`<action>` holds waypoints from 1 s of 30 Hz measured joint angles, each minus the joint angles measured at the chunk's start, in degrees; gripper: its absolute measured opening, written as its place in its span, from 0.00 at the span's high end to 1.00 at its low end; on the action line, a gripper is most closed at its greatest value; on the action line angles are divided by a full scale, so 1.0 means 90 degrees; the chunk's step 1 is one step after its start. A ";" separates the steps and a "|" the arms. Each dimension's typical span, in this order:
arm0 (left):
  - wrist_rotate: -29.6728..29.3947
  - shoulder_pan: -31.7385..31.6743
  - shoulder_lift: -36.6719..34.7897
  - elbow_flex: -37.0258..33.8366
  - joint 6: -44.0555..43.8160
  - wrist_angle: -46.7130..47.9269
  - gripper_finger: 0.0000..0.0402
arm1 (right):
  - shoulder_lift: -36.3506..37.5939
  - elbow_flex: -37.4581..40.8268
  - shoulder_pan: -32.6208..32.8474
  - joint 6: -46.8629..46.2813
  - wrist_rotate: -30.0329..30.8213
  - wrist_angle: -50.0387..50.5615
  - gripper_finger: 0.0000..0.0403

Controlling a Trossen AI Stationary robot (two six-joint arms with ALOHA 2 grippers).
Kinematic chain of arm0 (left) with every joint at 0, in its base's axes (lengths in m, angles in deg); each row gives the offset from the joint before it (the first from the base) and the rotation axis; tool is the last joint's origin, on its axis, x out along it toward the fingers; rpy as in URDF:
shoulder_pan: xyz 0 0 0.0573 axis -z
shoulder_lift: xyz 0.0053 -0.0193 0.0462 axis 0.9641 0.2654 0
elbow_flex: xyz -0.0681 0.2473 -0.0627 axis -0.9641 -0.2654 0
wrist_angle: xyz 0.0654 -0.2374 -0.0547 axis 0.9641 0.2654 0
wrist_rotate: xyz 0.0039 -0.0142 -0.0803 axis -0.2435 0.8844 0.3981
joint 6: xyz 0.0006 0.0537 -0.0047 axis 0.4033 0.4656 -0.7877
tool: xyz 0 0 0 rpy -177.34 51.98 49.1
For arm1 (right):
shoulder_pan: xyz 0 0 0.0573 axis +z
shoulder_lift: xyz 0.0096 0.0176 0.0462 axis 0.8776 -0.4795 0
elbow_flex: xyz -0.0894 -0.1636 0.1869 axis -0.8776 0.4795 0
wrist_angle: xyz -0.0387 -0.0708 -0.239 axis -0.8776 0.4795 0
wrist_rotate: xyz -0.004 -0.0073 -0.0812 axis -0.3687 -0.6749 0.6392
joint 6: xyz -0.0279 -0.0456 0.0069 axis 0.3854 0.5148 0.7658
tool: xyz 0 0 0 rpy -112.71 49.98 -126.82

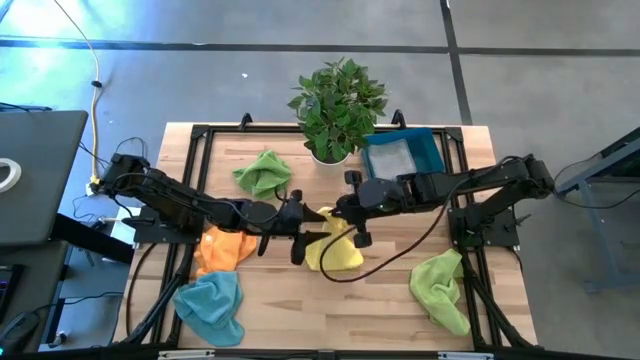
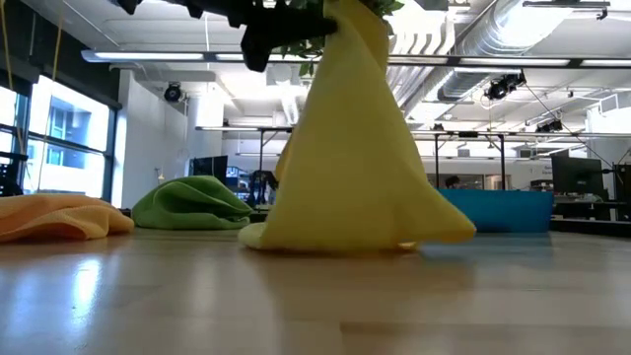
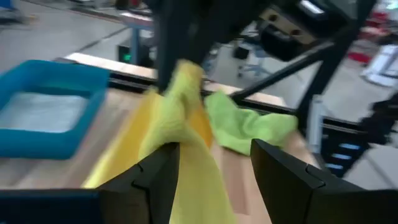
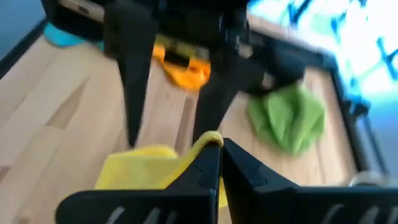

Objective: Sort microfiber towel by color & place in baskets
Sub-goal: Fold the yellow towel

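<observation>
Writing none legible; right claw (image 4: 219, 163) pinches yellow towel (image 2: 360, 158).

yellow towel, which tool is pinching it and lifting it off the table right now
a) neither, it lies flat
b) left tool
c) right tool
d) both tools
c: the right tool is shut on a corner of the yellow towel, which hangs in a peak with its hem on the table, while the left tool stands open around the cloth.

I'm seeing a yellow towel (image 1: 338, 250) hanging beside the teal-blue basket (image 1: 432, 150). Farther from that basket, orange (image 1: 222, 248), light blue (image 1: 212, 305) and two green towels (image 1: 262, 172) (image 1: 440, 285) are showing.
</observation>
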 joint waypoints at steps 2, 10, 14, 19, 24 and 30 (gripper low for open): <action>-0.0091 -0.0002 -0.0063 -0.0002 0.0008 0.0054 0.53 | 0.0000 0.0000 -0.0012 -0.0386 0.0108 0.0365 1.00; 0.0012 0.0002 -0.0187 0.0000 -0.0057 0.0300 0.53 | 0.0000 0.0002 0.0081 0.0163 0.0261 0.1233 1.00; 0.0474 0.0001 -0.0187 0.0000 -0.0564 0.0187 0.53 | 0.0000 0.0002 -0.0070 -0.1564 0.0316 0.1118 1.00; 0.0593 0.0078 -0.0187 0.0000 -0.0876 0.0186 0.53 | 0.0000 0.0002 -0.0324 -0.3808 0.0247 0.1088 1.00; 0.0447 0.0114 -0.0187 0.0000 -0.0820 0.0183 0.53 | 0.0000 0.0002 -0.0342 -0.4478 0.0242 0.0702 1.00; 0.0032 0.0109 -0.0187 0.0000 -0.0592 0.0181 0.53 | 0.0000 0.0002 -0.0340 -0.5133 0.0568 0.0307 1.00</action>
